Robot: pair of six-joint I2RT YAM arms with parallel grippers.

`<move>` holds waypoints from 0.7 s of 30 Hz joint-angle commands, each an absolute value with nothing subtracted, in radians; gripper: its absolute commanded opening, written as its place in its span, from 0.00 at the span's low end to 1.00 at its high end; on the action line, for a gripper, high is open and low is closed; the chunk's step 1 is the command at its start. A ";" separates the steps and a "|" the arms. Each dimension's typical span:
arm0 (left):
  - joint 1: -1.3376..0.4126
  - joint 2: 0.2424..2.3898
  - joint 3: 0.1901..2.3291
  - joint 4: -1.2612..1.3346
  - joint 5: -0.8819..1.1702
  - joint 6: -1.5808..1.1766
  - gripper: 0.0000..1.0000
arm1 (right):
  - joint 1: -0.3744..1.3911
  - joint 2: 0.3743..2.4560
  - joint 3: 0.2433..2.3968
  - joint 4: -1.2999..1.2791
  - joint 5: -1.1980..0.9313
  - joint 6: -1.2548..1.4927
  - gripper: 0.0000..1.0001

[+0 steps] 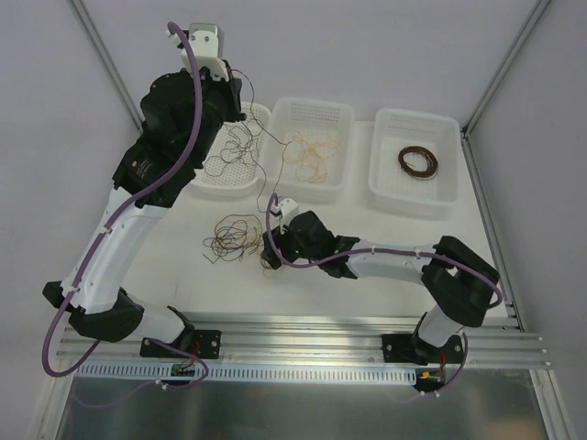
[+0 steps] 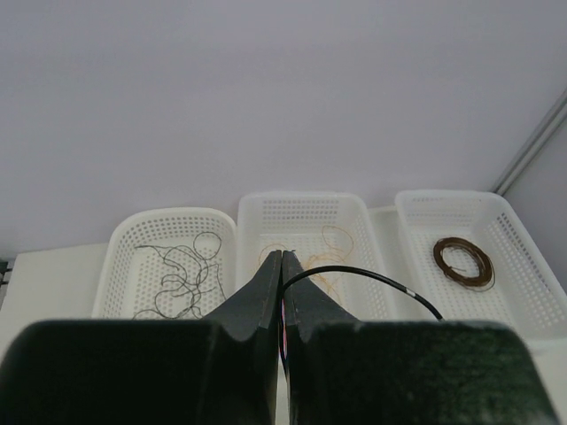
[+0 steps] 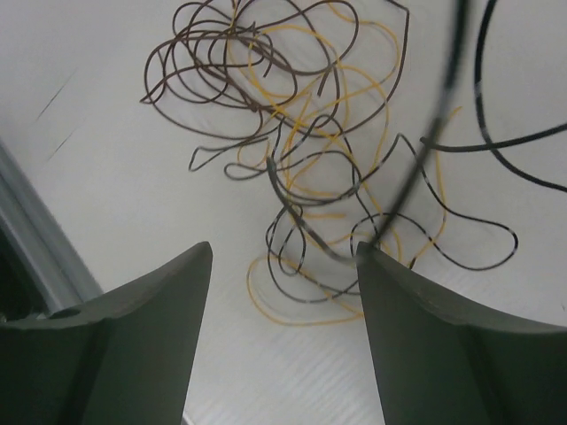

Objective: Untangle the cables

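The cables lie in a loose tangle (image 1: 234,236) of brown, yellow and black wire on the white table, left of centre. My right gripper (image 1: 272,240) hovers just to its right. In the right wrist view this gripper (image 3: 283,257) stands open above the near edge of the tangle (image 3: 301,159), with nothing between its fingers. My left gripper (image 1: 242,106) is raised high over the left basket. In the left wrist view it (image 2: 282,254) is shut on a black cable (image 2: 372,275) that arcs out to the right and drops out of sight.
Three white perforated baskets stand in a row at the back. The left one (image 1: 220,186) holds loose black wire, the middle one (image 1: 345,114) orange wire, the right one (image 1: 385,183) a wound brown ring (image 1: 418,161). An aluminium rail (image 1: 303,335) runs along the near edge.
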State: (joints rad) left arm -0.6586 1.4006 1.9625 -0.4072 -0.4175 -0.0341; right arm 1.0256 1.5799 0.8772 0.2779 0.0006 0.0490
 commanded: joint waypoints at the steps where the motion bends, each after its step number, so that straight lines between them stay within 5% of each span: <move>1: -0.641 1.396 2.022 -0.396 -0.486 -0.009 0.00 | 1.042 1.690 0.978 0.452 0.115 0.086 0.70; 6: -0.615 1.381 2.017 -0.397 -0.526 0.023 0.00 | 1.046 1.850 1.054 0.465 0.195 0.166 0.63; 10: -0.543 1.358 1.994 -0.397 -0.543 0.032 0.00 | 1.045 1.905 1.026 0.442 0.265 0.218 0.45; 15: -0.401 1.327 1.985 -0.397 -0.542 0.023 0.00 | 0.988 1.849 0.844 0.424 0.296 0.294 0.17; 21: -0.259 1.307 1.977 -0.397 -0.546 0.028 0.00 | 0.884 1.659 0.663 0.289 0.334 0.370 0.10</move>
State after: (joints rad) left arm -0.3077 1.3483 1.9804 -0.4099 -0.5182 0.0124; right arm 0.9321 1.7355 0.7315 0.4564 0.2787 0.3042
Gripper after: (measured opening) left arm 0.003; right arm 0.103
